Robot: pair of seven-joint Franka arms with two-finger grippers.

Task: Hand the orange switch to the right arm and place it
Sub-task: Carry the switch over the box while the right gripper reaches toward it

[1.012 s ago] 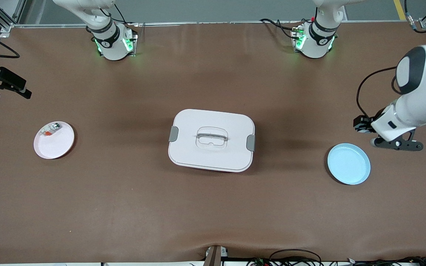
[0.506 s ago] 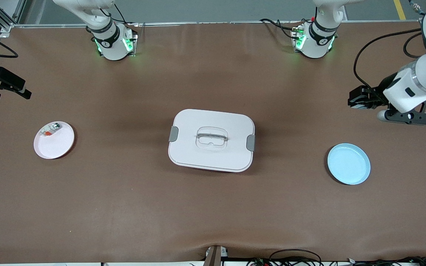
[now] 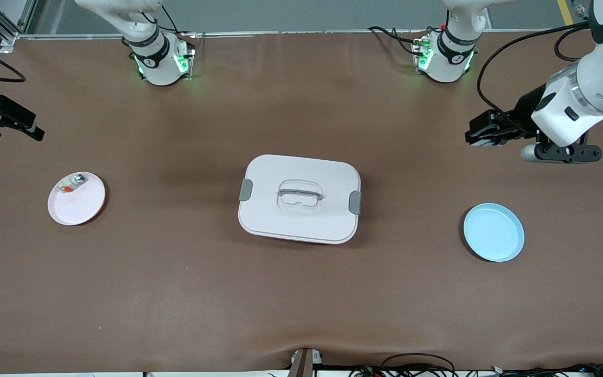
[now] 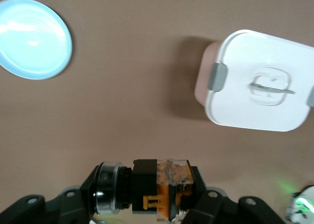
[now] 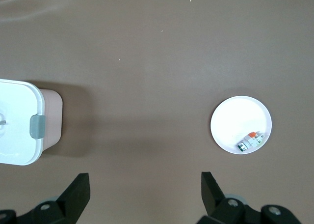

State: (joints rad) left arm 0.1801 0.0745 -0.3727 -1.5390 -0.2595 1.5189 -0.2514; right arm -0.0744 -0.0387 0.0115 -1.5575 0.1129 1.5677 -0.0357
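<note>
Orange switch (image 4: 164, 188) sits pinched in left gripper (image 3: 482, 135), now moved up the frame's right side, away from blue plate (image 3: 493, 232). Right gripper (image 5: 142, 194) waits spread wide, so handover's next.

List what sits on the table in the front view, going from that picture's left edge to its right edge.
Pink plate holding a small silvery part → white lidded box → light blue plate.

Left gripper (image 3: 477, 137) hanging over bare table (image 3: 301, 293) near its end, above blue plate (image 3: 493, 232); white lidded box (image 3: 299, 198) sitting mid-table.
</note>
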